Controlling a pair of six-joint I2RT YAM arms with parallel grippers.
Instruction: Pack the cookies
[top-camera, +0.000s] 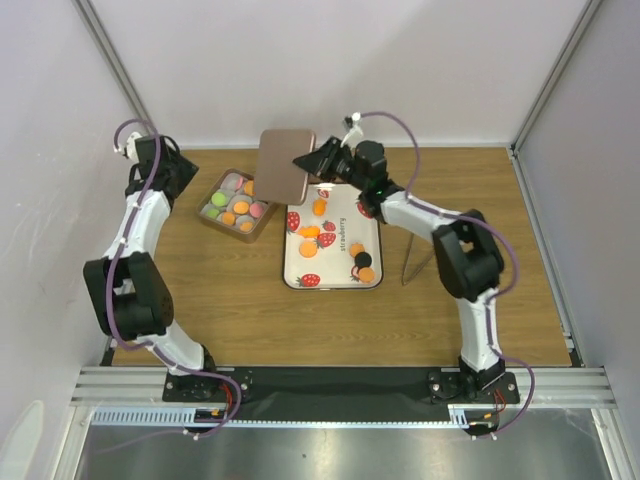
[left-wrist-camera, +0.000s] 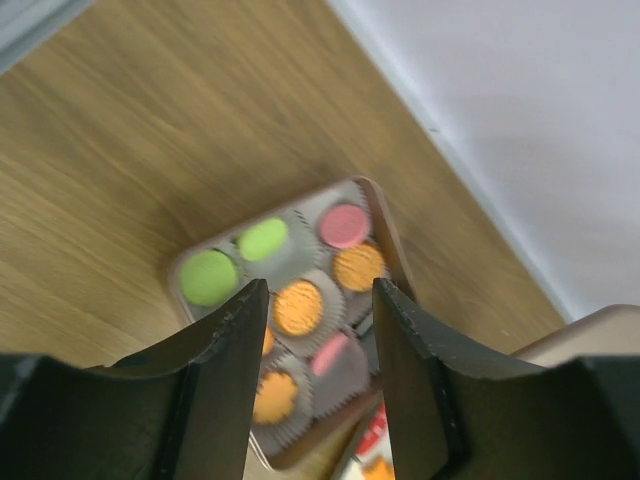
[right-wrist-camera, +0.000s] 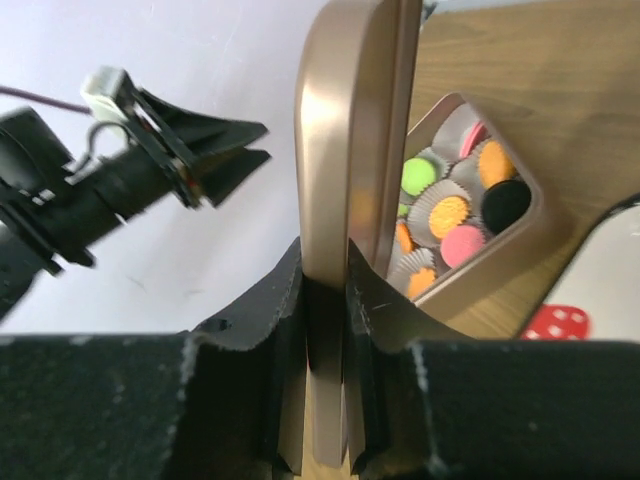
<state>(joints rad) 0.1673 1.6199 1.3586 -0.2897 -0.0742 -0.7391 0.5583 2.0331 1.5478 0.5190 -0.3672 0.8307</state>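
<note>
A bronze tin (top-camera: 262, 222) left of the tray holds cookies (top-camera: 241, 208) in paper cups: green, orange, pink, black. My right gripper (top-camera: 310, 161) is shut on the edge of the tin's bronze lid (top-camera: 284, 165) and holds it tilted in the air to the right of the tin. In the right wrist view the lid (right-wrist-camera: 350, 150) stands edge-on between the shut gripper (right-wrist-camera: 325, 275), with the tin (right-wrist-camera: 505, 262) beyond. My left gripper (left-wrist-camera: 318, 295) is open and empty above the tin (left-wrist-camera: 392, 240); it also shows in the top view (top-camera: 192, 178). Loose orange cookies (top-camera: 309, 231) and black cookies (top-camera: 363, 260) lie on the tray.
The white tray (top-camera: 340, 285) with printed strawberries lies at the table's middle. A thin pair of tweezers (top-camera: 410, 260) lies on the wood right of the tray. White walls close in the back and both sides.
</note>
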